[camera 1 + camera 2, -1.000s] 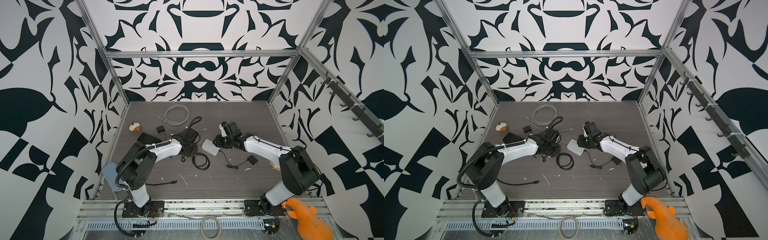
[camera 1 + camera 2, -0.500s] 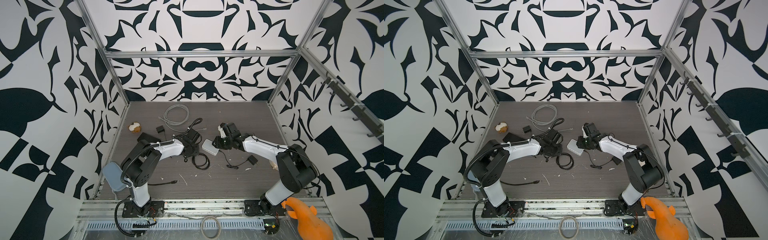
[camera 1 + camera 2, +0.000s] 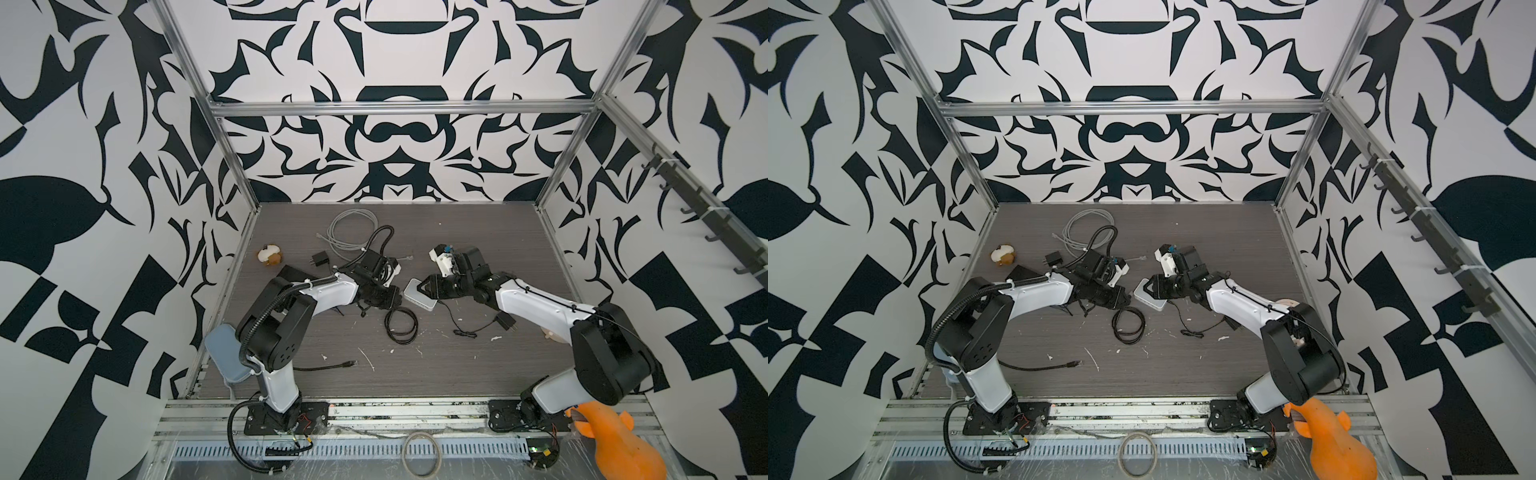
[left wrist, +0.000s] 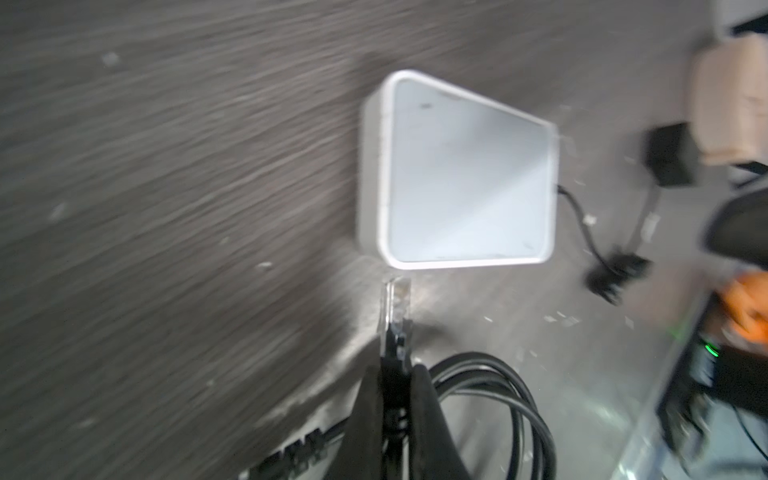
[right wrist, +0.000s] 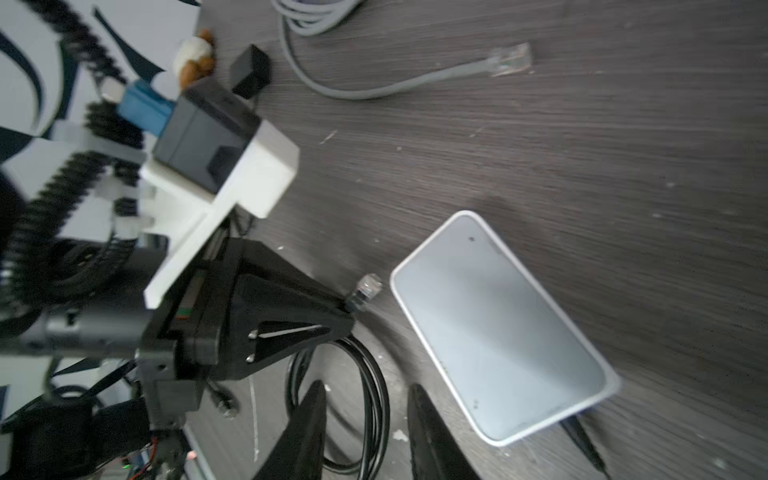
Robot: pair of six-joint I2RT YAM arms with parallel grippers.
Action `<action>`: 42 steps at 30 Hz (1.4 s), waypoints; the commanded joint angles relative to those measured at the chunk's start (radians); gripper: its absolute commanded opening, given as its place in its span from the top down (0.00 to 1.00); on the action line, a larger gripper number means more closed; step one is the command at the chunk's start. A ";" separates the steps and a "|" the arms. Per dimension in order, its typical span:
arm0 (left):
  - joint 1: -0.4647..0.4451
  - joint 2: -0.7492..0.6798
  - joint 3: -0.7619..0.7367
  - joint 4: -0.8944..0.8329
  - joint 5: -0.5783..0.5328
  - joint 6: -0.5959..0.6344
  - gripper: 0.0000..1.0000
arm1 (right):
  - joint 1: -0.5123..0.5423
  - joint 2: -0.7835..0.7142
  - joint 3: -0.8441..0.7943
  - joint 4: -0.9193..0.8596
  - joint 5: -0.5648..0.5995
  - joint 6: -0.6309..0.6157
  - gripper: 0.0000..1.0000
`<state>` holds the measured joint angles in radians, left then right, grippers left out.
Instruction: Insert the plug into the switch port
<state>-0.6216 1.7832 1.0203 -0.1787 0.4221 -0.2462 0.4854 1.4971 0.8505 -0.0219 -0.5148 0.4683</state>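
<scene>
Dark wood-grain desk point(image 3: 478, 232) floors a cell walled in black-and-white pattern. Its far right corner lies bare, while the left middle is crowded with leads. Both arms' bodies hide parts of the desk in both top views.

The white switch point(image 3: 414, 298) lies flat near the middle. In both top views one end is covered by the right hand point(image 3: 423, 286), which hovers over it with jaws standing apart and open. No view shows the switch's ports, only its plain top and blank side walls. A thin black lead point(image 4: 577, 216) leaves one side.

A coil of black cable point(image 3: 401, 326) lies just beside the switch, toward the front. A grey cable point(image 3: 349, 230) is coiled well apart at the back.

The left hand point(image 4: 397, 374) is clamped tight just behind the clear plug point(image 4: 397, 305), which juts from the fingertips. The plug's tip sits just short of the switch's edge, a sliver of desk between them. The left wrist view is smeared by blur, so the plug's contacts are hard to read.
</scene>
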 commanded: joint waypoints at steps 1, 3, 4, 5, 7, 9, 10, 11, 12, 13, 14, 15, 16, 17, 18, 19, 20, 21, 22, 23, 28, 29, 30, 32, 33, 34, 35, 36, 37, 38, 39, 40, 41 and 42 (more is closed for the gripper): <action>0.006 -0.008 0.053 -0.061 0.246 0.191 1.00 | -0.019 -0.009 -0.041 0.209 -0.179 0.041 0.63; 0.008 -0.001 0.075 -0.089 0.281 0.230 1.00 | -0.023 0.003 -0.051 0.257 -0.214 0.050 0.63; 0.007 0.000 0.084 -0.100 0.295 0.244 1.00 | -0.024 0.010 -0.052 0.269 -0.224 0.053 0.63; 0.008 -0.002 0.091 -0.107 0.299 0.253 1.00 | -0.026 0.014 -0.053 0.277 -0.225 0.057 0.63; 0.008 -0.013 0.096 -0.105 0.315 0.267 1.00 | -0.032 0.018 -0.055 0.292 -0.228 0.067 0.63; 0.010 -0.024 0.099 -0.109 0.327 0.287 1.00 | -0.042 0.016 -0.064 0.312 -0.234 0.076 0.63; 0.014 -0.025 0.102 -0.117 0.339 0.296 1.00 | -0.050 0.011 -0.074 0.332 -0.242 0.083 0.63; 0.018 -0.024 0.107 -0.124 0.349 0.302 1.00 | -0.058 0.009 -0.081 0.346 -0.247 0.092 0.63; 0.023 -0.020 0.114 -0.133 0.361 0.311 1.00 | -0.069 0.007 -0.090 0.359 -0.252 0.100 0.63; 0.029 -0.015 0.120 -0.146 0.374 0.322 1.00 | -0.079 0.005 -0.098 0.365 -0.255 0.103 0.63; 0.032 -0.013 0.124 -0.149 0.380 0.327 1.00 | -0.084 0.007 -0.102 0.366 -0.254 0.105 0.62; 0.037 -0.011 0.126 -0.150 0.382 0.330 1.00 | -0.089 0.010 -0.106 0.366 -0.251 0.105 0.62; 0.041 -0.009 0.126 -0.151 0.391 0.334 1.00 | -0.092 0.016 -0.110 0.371 -0.257 0.105 0.62; 0.045 -0.009 0.126 -0.149 0.399 0.336 1.00 | -0.091 0.025 -0.112 0.378 -0.265 0.108 0.62; 0.049 -0.009 0.126 -0.148 0.407 0.337 1.00 | -0.091 0.036 -0.117 0.399 -0.284 0.114 0.62; 0.049 -0.010 0.127 -0.148 0.412 0.336 1.00 | -0.092 0.049 -0.125 0.437 -0.304 0.137 0.62; 0.049 -0.012 0.128 -0.149 0.412 0.337 1.00 | -0.091 0.060 -0.134 0.474 -0.322 0.157 0.61; 0.049 -0.013 0.130 -0.152 0.415 0.338 1.00 | -0.091 0.071 -0.143 0.519 -0.341 0.180 0.61; 0.049 -0.015 0.132 -0.155 0.417 0.339 1.00 | -0.092 0.080 -0.153 0.568 -0.353 0.212 0.61; 0.049 -0.017 0.132 -0.158 0.420 0.341 1.00 | -0.091 0.086 -0.162 0.608 -0.361 0.232 0.61; 0.050 -0.040 0.114 -0.148 0.419 0.338 1.00 | -0.087 0.116 -0.180 0.719 -0.386 0.304 0.61; 0.051 -0.043 0.112 -0.148 0.420 0.336 1.00 | -0.086 0.120 -0.181 0.720 -0.386 0.306 0.61; 0.051 -0.045 0.110 -0.147 0.415 0.335 1.00 | -0.084 0.121 -0.180 0.720 -0.387 0.308 0.62; 0.051 -0.049 0.112 -0.146 0.360 0.324 1.00 | -0.082 0.120 -0.179 0.700 -0.378 0.310 0.63; 0.048 -0.054 0.114 -0.149 0.305 0.323 1.00 | -0.083 0.112 -0.176 0.670 -0.360 0.308 0.63; 0.041 -0.063 0.114 -0.156 0.232 0.329 1.00 | -0.084 0.105 -0.168 0.618 -0.333 0.305 0.63; 0.035 -0.078 0.107 -0.155 0.169 0.338 1.00 | -0.084 0.098 -0.157 0.555 -0.298 0.305 0.62; 0.030 -0.092 0.098 -0.144 0.119 0.344 1.00 | -0.085 0.092 -0.145 0.502 -0.269 0.304 0.62; 0.026 -0.109 0.083 -0.126 0.067 0.356 1.00 | -0.084 0.086 -0.134 0.446 -0.228 0.310 0.62; 0.023 -0.128 0.067 -0.103 0.021 0.367 1.00 | -0.084 0.083 -0.127 0.404 -0.187 0.324 0.62; 0.021 -0.142 0.052 -0.081 -0.019 0.373 1.00 | -0.084 0.086 -0.125 0.388 -0.162 0.345 0.62; 0.019 -0.157 0.039 -0.060 -0.053 0.383 1.00 | -0.083 0.090 -0.126 0.389 -0.137 0.384 0.62; 0.016 -0.174 0.030 -0.045 -0.073 0.392 1.00 | -0.080 0.097 -0.134 0.419 -0.126 0.424 0.62; 0.012 -0.186 0.022 -0.030 -0.089 0.401 1.00 | -0.075 0.102 -0.140 0.447 -0.121 0.459 0.62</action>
<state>-0.6003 1.6451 1.0714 -0.2665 0.4595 0.1078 0.4011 1.6157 0.6884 0.4355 -0.7185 0.8261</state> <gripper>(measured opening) 0.106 0.379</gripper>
